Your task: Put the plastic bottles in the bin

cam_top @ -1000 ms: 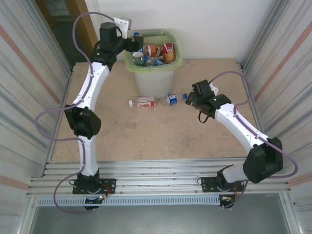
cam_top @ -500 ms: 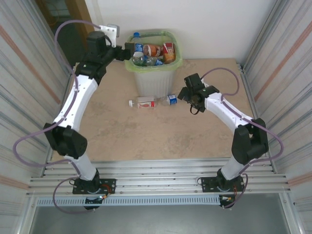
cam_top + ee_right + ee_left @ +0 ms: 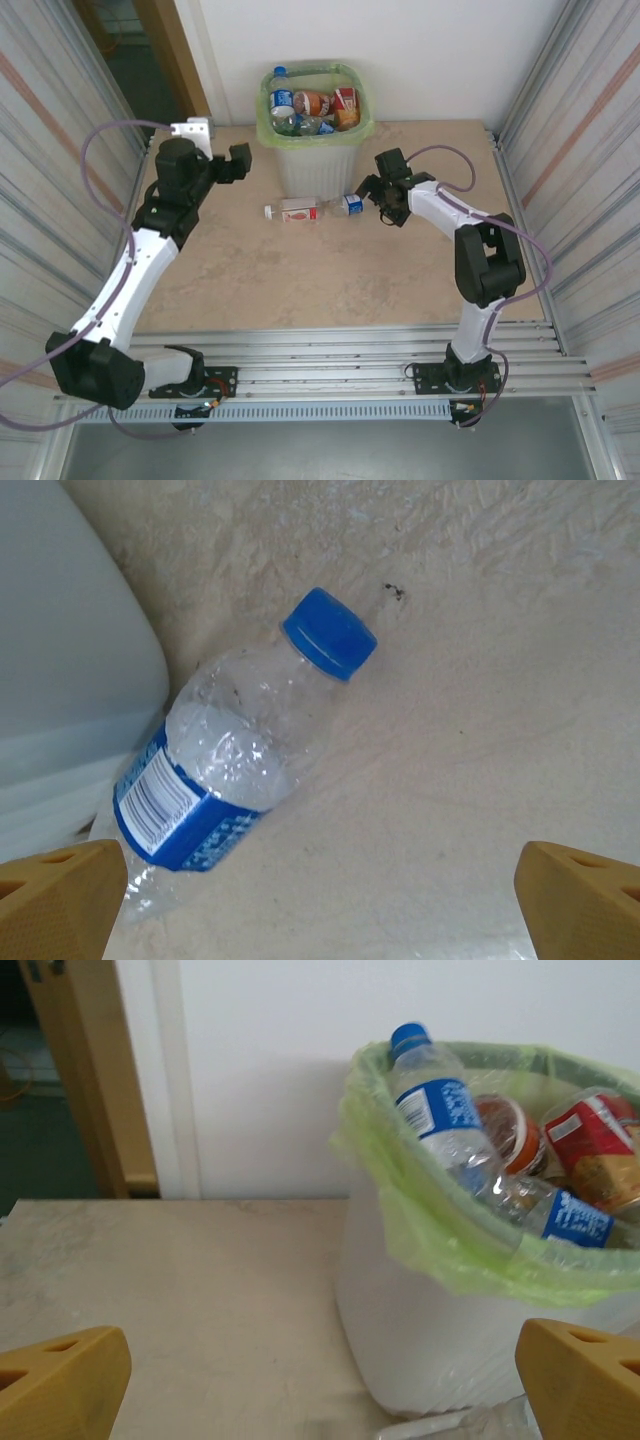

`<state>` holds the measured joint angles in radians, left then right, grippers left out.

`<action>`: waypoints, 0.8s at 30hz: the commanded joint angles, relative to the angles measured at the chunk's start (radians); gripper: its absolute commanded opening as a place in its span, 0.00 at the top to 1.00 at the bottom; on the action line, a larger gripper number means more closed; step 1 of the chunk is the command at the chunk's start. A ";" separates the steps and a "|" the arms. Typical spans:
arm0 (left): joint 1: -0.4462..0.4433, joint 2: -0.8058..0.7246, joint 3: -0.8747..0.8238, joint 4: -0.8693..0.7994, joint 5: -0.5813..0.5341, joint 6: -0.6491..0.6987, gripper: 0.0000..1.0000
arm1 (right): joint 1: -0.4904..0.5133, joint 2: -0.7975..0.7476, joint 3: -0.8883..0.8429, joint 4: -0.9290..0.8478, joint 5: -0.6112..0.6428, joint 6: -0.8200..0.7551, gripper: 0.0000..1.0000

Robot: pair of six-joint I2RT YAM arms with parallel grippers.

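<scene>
Left gripper (image 3: 320, 1385) — fingers spread wide, empty, facing the bin (image 3: 420, 1360) from close by. Right gripper (image 3: 320, 900) — equally wide, hovering over a blue-capped bottle (image 3: 235, 755) at the bin's foot, not touching it. A red-labelled bottle (image 3: 298, 211) lies nearby on the table (image 3: 250, 280); more bottles (image 3: 312, 106) fill the bin.

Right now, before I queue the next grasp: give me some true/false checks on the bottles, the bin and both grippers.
1. The tall translucent bin lined with a light green bag already holds several plastic bottles. True.
2. The red-labelled clear plastic bottle stands upright on the beige table. False: it lies on its side.
3. The right gripper is shut on the blue-capped clear plastic bottle. False: it is open, and the bottle lies on the table beside the bin.
4. The left gripper is open and empty. True.
</scene>
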<state>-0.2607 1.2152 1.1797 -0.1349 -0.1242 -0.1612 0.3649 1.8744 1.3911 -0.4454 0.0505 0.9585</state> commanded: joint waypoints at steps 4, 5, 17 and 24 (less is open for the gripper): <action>0.013 -0.060 -0.096 0.035 -0.061 -0.050 0.01 | -0.005 0.085 0.086 0.021 -0.034 0.043 0.02; 0.014 -0.060 -0.098 0.032 -0.059 -0.051 0.01 | -0.006 0.098 0.095 0.018 -0.035 0.048 0.02; 0.015 -0.045 -0.110 0.029 -0.040 -0.071 0.01 | -0.012 0.203 0.156 0.007 -0.065 0.075 0.00; 0.017 -0.039 -0.105 0.030 -0.041 -0.071 0.01 | -0.018 0.249 0.181 0.000 -0.087 0.071 0.05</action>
<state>-0.2504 1.1797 1.0832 -0.1253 -0.1551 -0.2153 0.3538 2.0930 1.5478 -0.4217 -0.0246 1.0138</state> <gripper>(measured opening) 0.989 0.957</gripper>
